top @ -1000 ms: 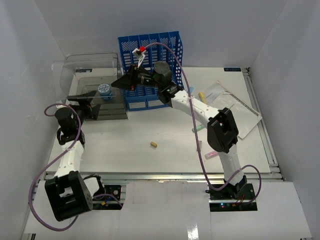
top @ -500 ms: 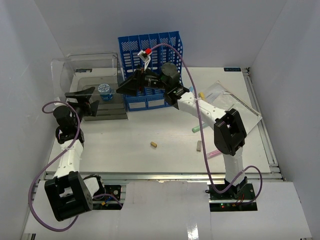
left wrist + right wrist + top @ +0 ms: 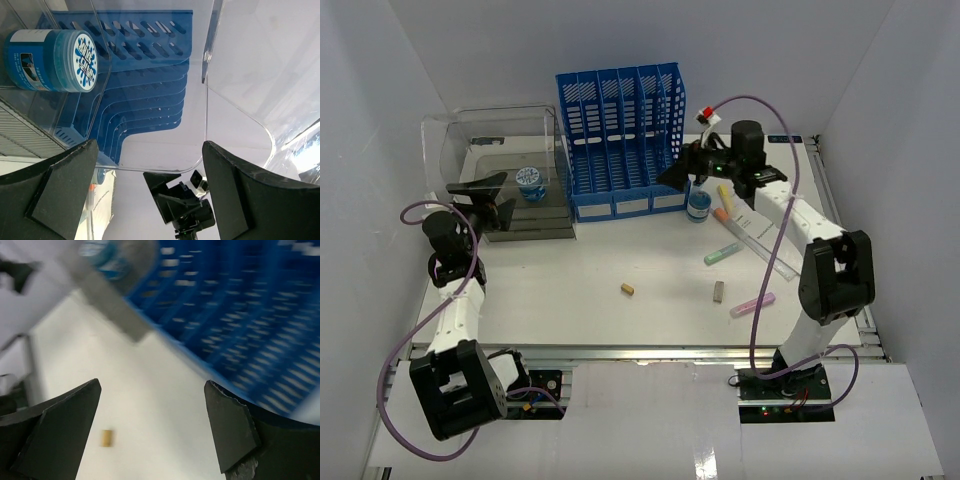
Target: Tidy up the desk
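The desk spreads beneath both arms, with most of its litter on the right half. The right pincer hovers beside the rack, gaping wide and empty. A jar stands on the desk just right of it and lower, so this arm is the nearer. The green marker and pink marker lie slantwise, near-left to far-right. The left pincer, also wide open and empty, faces the box holding a second jar.
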Tool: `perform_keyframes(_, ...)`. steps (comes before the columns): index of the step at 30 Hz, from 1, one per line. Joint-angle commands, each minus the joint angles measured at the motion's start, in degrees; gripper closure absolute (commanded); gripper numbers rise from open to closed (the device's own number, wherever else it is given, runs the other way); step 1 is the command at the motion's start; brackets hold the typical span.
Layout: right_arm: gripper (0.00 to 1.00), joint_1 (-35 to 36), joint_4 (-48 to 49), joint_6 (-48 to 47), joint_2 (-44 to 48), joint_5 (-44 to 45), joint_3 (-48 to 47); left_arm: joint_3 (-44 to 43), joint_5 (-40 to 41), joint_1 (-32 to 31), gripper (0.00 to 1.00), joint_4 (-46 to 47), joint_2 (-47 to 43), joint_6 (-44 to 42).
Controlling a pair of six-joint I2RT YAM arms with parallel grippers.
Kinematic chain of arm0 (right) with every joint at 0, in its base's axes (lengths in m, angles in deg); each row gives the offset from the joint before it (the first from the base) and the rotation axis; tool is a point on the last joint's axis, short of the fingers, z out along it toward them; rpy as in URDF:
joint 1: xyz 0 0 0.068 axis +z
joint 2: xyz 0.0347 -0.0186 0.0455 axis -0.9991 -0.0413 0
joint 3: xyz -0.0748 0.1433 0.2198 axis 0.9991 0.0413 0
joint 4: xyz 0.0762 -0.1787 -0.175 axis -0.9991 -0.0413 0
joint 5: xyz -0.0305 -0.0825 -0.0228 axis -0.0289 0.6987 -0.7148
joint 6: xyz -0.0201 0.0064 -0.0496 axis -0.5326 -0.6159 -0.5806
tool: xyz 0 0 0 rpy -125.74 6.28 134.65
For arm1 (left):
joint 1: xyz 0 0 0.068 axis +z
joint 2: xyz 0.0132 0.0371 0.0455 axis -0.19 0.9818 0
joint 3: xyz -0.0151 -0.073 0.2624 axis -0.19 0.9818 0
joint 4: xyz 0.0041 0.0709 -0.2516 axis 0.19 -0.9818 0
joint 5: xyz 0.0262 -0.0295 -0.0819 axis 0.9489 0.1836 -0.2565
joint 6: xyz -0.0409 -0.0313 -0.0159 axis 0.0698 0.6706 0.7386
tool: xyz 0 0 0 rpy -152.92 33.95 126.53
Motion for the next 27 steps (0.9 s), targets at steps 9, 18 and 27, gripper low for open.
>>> perform_keyframes(9,0.10,-3.78,-16.18,-31.91,-3.80,33.98,2.47,-5.99,-2.18,0.39,0.04,1.90,1.58,-0.92)
perform_keyframes(18,0.10,-3.86,-20.12,-35.00,-8.58,29.18,-0.25,-6.71,-2.26,0.39,0.04,2.33,2.45,-1.10)
perform_keyframes(27,0.05,-3.78,-17.48,-35.06,-12.18,25.82,-1.32,-6.85,-2.33,0.39,0.04,2.08,2.16,-1.09)
